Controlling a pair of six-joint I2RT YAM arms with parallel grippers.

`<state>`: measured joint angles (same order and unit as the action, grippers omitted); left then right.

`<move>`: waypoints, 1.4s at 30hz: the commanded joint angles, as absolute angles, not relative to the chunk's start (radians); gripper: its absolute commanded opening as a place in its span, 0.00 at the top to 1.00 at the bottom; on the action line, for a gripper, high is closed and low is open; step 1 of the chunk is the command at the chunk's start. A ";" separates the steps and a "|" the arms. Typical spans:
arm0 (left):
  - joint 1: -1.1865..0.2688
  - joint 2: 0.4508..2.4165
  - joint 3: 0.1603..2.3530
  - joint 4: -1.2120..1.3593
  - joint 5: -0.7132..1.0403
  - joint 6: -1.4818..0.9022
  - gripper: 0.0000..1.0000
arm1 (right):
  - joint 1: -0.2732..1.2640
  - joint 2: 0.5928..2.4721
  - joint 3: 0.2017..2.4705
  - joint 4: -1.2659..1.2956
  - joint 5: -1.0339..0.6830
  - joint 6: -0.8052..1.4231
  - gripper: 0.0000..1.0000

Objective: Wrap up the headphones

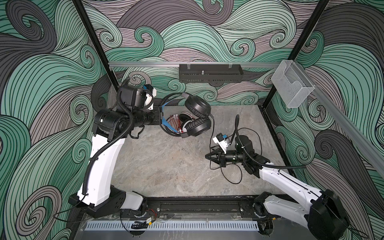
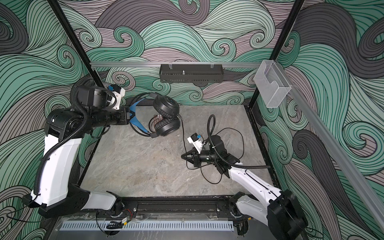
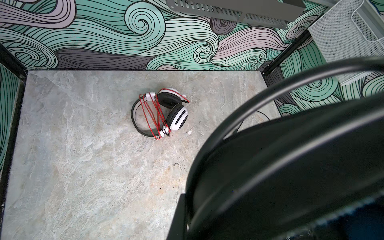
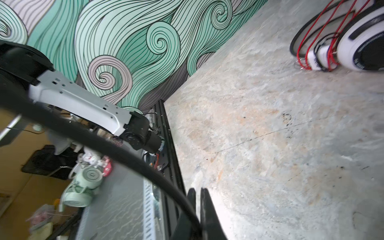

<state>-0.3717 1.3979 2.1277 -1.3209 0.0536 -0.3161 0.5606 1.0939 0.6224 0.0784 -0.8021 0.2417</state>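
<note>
Our right pincer (image 1: 208, 157) is clamped shut on the black cord (image 1: 212, 133). The black headphones (image 1: 197, 108), gripped by our left pincer (image 1: 161, 113), hang beyond it, the cord running between them.

Clearance: near and left tabletop open.
Table (image 1: 166, 166) bare from near edge to mid-depth, left and centre. Far centre blocked: black headphones (image 1: 197, 108) held above white headphones (image 3: 176, 114). Loops of black cord (image 4: 104, 148) strew the right side. Black tray (image 1: 209, 78) overhangs the far edge.
</note>
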 commanded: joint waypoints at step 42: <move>-0.699 1.088 1.378 -0.900 -0.051 -0.040 1.00 | 0.969 1.514 1.902 -1.028 0.332 -0.434 1.00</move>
<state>-0.6899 1.1210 1.3674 -0.9768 -0.1356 -0.0372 0.9894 1.5391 1.9068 -1.0073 0.3222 -0.5034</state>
